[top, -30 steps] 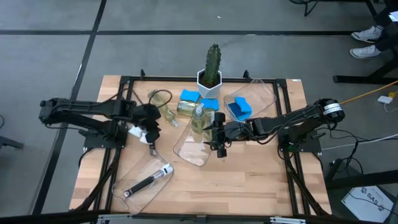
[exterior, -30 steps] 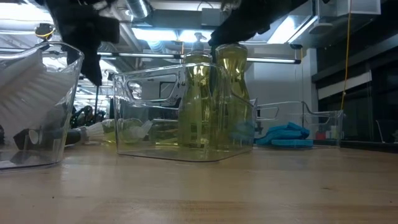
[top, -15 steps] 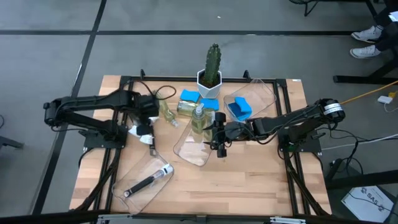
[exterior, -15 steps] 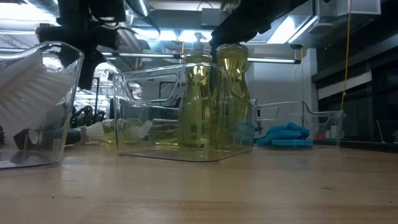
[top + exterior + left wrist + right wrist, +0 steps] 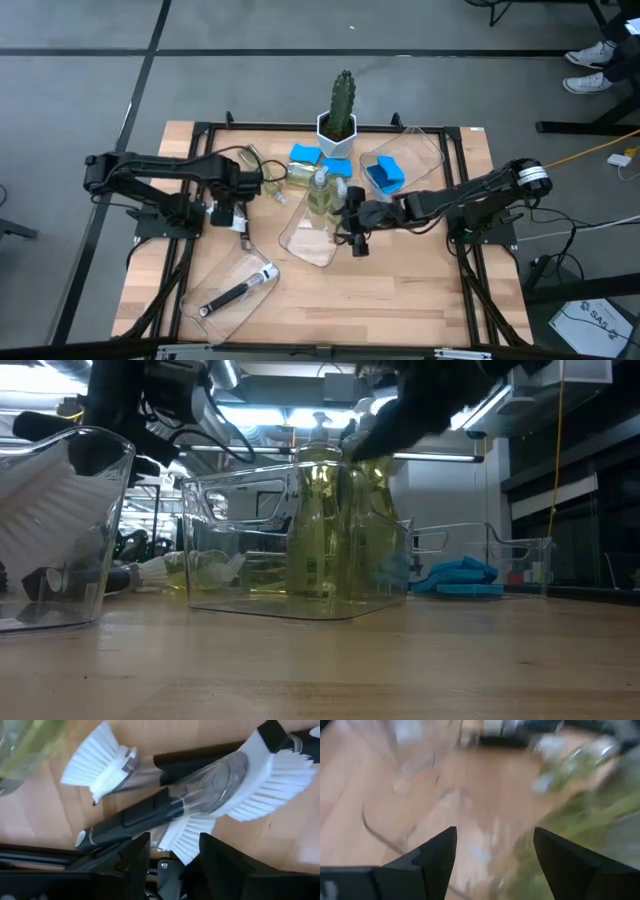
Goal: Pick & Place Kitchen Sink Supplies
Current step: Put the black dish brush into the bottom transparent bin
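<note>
The right wrist view is smeared: past the fingers (image 5: 435, 857), wood tones, dark shapes and a pale green streak, likely a bottle (image 5: 570, 815), can be made out. In the left wrist view the brushes (image 5: 200, 800) are cut by the frame edge. In the low view both arms are dark shapes, their grippers unreadable.

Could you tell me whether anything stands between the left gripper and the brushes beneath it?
Nothing visible does. In the left wrist view the left gripper, fingers open, looks straight at the three brushes lying crossed on the table, with no object between.
</note>
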Controlling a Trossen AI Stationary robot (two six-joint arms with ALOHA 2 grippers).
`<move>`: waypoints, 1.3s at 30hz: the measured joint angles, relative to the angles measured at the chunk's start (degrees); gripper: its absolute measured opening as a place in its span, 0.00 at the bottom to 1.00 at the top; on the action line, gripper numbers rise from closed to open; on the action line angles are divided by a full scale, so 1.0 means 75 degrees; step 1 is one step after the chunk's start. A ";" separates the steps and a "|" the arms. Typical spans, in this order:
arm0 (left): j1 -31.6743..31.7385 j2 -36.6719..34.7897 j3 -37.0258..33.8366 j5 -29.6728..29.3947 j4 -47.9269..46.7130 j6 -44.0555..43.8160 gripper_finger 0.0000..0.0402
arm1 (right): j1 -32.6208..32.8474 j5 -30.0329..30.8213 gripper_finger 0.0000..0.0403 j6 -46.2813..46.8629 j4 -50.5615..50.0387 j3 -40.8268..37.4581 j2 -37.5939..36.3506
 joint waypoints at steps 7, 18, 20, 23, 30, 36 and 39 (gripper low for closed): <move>-0.0251 0.0393 -0.0008 -0.0035 0.0015 -0.0070 0.56 | -0.0005 -0.0195 0.65 0.0079 -0.0240 0.0025 0.0122; -0.0245 0.0643 -0.0475 -0.0192 0.0306 0.0334 0.68 | 0.0501 0.1474 0.65 -0.0215 -0.0169 0.0030 0.0003; -0.0245 0.0648 -0.0783 -0.0205 0.0473 0.0372 0.68 | 0.0677 0.1743 0.65 -0.0341 -0.0198 0.0033 -0.0044; -0.0245 0.0656 -0.0925 -0.0260 0.0750 0.0710 0.68 | 0.0939 0.1991 0.65 -0.0509 -0.0526 0.0033 -0.0186; -0.0242 0.0653 -0.1119 -0.1273 0.1396 0.0907 0.68 | 0.1329 0.2014 0.65 -0.0121 -0.1624 0.0039 -0.0901; -0.0256 0.0656 -0.1353 -0.0843 0.2386 0.1603 0.68 | 0.1392 0.1757 0.65 0.0841 -0.2587 0.0042 -0.1651; -0.0280 0.0656 -0.1630 -0.0710 0.2817 0.1761 0.68 | 0.1397 0.1586 0.65 0.1176 -0.2970 0.0042 -0.1899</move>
